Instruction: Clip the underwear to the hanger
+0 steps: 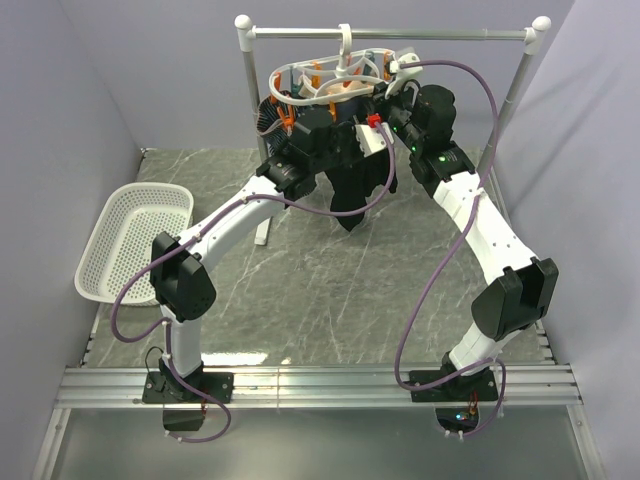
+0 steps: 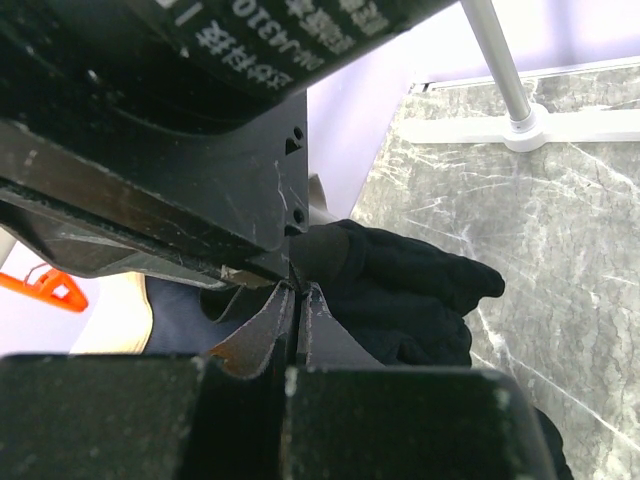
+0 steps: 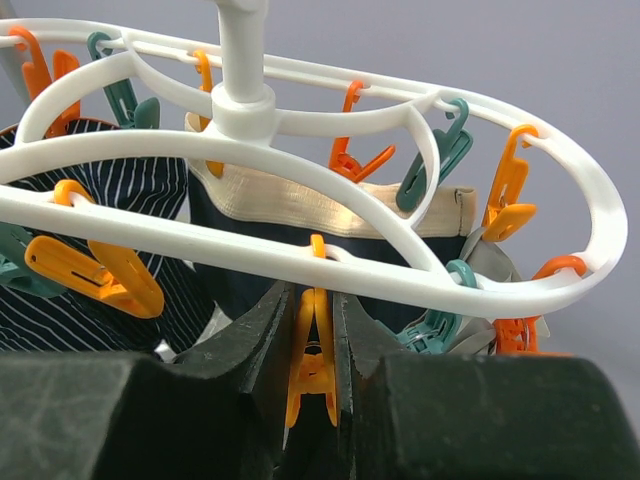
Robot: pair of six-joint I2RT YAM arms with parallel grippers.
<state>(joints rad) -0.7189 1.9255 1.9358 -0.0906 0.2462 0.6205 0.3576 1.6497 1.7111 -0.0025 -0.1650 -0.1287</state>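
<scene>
The white oval hanger hangs by its hook from the rail, ringed with orange and teal pegs. The black underwear droops limp below it, between the two wrists. My left gripper is shut on an edge of the underwear, holding it up just under the right wrist's black body. My right gripper is shut on an orange peg that hangs from the near side of the hanger's ring, squeezing its handles. Whether cloth sits in that peg's mouth is hidden behind the fingers.
A silver rail stand with white ball ends carries the hanger; its foot rests on the marble table. On the hanger are a striped garment, a dark garment with cream waistband and a grey piece. A white basket lies at left.
</scene>
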